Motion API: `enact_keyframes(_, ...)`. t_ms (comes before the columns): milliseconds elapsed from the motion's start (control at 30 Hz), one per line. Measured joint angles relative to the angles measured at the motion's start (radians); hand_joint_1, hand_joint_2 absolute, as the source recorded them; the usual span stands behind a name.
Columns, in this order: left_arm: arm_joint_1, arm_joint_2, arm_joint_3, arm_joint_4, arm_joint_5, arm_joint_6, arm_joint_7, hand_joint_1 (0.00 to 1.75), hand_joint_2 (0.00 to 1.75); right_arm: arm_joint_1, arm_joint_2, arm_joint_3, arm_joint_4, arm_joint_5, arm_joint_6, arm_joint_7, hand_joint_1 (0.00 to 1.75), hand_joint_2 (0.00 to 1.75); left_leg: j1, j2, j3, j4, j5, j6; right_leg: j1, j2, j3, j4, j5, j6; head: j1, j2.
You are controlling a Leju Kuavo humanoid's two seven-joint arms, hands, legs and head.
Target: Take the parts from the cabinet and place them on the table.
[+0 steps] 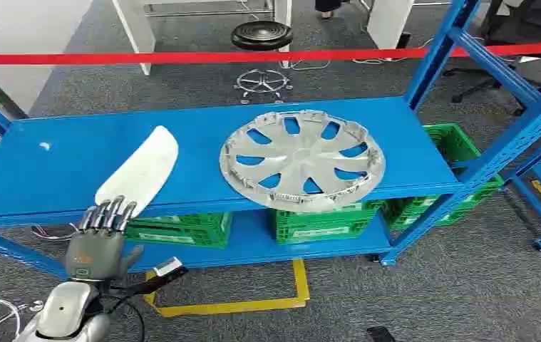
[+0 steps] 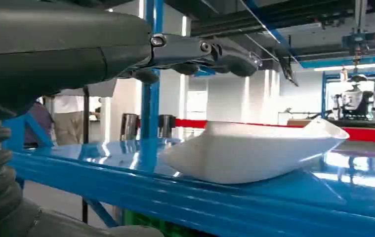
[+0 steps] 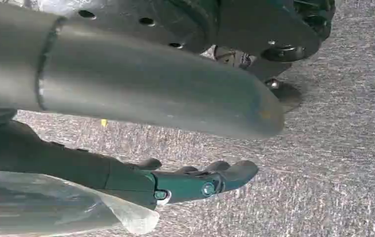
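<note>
White part lies just beyond left hand's fingertips.

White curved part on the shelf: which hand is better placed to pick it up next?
Left. The left hand is raised at the shelf's front edge, fingers open, right at the white curved part's near end. The right hand hangs over the floor.

A glossy blue metal shelf carries a plain white elongated plastic part on its left and a silver-grey round wheel cover with spoke-shaped cut-outs to the right. Bright green slatted plastic crates sit on the blue lower shelf, above speckled grey carpet marked with yellow tape lines, and a red barrier tape runs across the far side. The robot's left hand is grey with silver fingers
</note>
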Motion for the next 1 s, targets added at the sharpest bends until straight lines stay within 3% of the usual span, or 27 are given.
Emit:
enact_keyframes(600,-0.056,0.006,-0.040,0.034,0.007,-0.017,0.032,0.00,1.75,-0.001,-0.005,0.000,0.000,0.011,0.000,0.000,0.00,0.00,0.000,0.000,0.000,0.000,0.000,0.000,0.000,0.000,0.000,0.000,0.000,0.000,0.000,0.000)
enact_keyframes(767,-0.056,0.028,-0.010,0.034,0.166,0.014,0.026,0.00,1.75,0.000,-0.005,0.000,0.000,0.008,-0.001,-0.003,0.00,0.00,0.000,0.000,0.000,0.000,0.000,0.000,0.000,0.000,0.000,0.000,0.000,0.000,0.000,0.000)
enact_keyframes(867,-0.056,0.049,0.060,0.034,0.275,0.026,-0.019,0.00,1.75,0.000,-0.005,0.000,0.000,0.006,-0.002,-0.003,0.00,0.00,0.001,0.000,0.000,0.000,0.000,0.000,0.001,0.001,0.000,0.000,0.000,0.000,0.000,0.000)
enact_keyframes(1000,-0.056,0.071,0.143,0.044,0.334,0.028,-0.054,0.00,1.75,0.000,-0.005,0.000,0.000,0.007,-0.002,-0.003,0.00,0.00,0.001,0.000,0.000,0.000,0.000,0.000,0.001,0.001,0.000,0.000,0.000,0.000,0.000,0.000)
